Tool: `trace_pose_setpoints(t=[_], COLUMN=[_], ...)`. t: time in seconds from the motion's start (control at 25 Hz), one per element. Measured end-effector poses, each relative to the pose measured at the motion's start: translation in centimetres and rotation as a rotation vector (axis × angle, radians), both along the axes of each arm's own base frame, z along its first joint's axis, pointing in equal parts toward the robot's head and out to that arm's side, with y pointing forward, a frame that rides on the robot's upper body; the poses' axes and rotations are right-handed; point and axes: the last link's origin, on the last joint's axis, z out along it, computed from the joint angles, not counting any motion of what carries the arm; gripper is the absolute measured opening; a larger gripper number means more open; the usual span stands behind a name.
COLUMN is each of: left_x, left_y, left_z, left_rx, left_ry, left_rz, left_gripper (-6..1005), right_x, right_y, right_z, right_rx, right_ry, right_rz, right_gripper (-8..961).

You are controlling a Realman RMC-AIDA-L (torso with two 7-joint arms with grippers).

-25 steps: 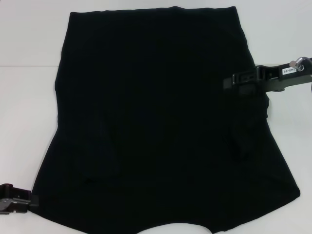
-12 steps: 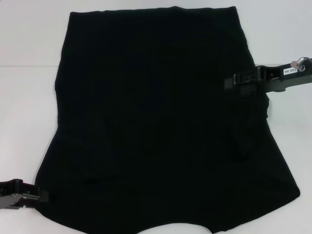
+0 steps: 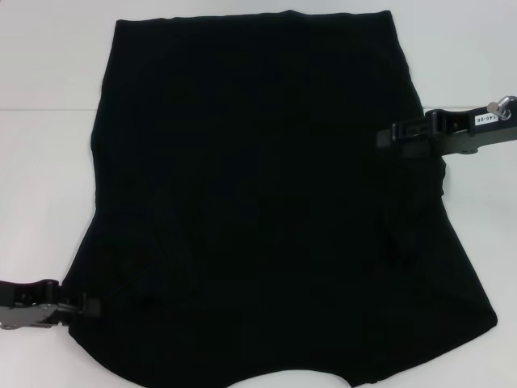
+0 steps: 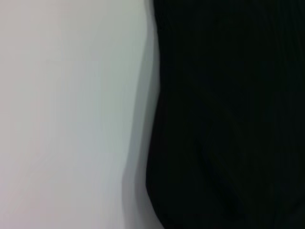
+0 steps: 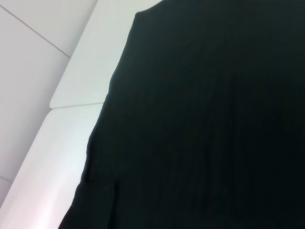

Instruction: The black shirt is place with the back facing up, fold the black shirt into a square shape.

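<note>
**Left gripper reaches the shirt's near-left edge**

You see the black shirt (image 3: 266, 202) spread flat across the white table (image 3: 40, 162), plain side up, no fold yet made. Over the last second the left gripper (image 3: 85, 307) has slid inward from the near-left corner and now meets the fabric edge; whether its fingers are parted cannot be told. The right gripper (image 3: 384, 133) has barely moved over the shirt's right edge, its opening likewise unclear. A left-handed grasp appears imminent.
</note>
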Motion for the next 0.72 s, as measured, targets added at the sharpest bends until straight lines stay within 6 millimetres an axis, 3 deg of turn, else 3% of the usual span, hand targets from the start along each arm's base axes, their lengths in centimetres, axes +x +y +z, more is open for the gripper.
trace_pose_setpoints(t=[0.32, 0.72], left_x=[0.07, 0.59], left_y=[0.29, 0.51], left_z=[-0.62, -0.1], left_rx=[-0.024, -0.025], left_ry=[0.013, 0.012], left_rz=[0.004, -0.029], left_gripper=[400, 147], right_x=[0.31, 0.66], right_y=[-0.1, -0.66], right_z=[0.26, 0.39], right_rx=[0.007, -0.019], right_ry=[0.008, 0.015], right_rz=[-0.007, -0.011], right_gripper=[703, 700])
